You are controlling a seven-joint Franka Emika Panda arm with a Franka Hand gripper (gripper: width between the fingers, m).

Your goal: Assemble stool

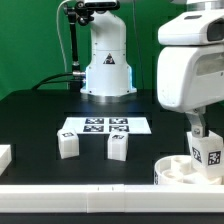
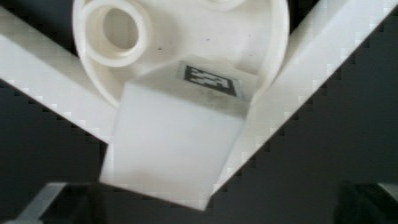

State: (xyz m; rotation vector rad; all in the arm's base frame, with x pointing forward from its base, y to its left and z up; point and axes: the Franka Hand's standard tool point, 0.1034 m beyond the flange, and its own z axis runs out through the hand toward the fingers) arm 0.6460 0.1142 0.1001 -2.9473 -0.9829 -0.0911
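End effector (image 1: 197,127) spread wide above the round seat (image 1: 172,171) at the exterior view's right, fingers clear of the tagged leg (image 1: 208,152) standing on it. Second leg (image 1: 68,146) and third leg (image 1: 118,146) loose on the dark worktop (image 1: 35,120), beside the marker board (image 1: 105,127)

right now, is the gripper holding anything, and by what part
Nothing seems held: the gripper stands open around the leg standing upright on the seat, a gap showing beside it in the wrist view.
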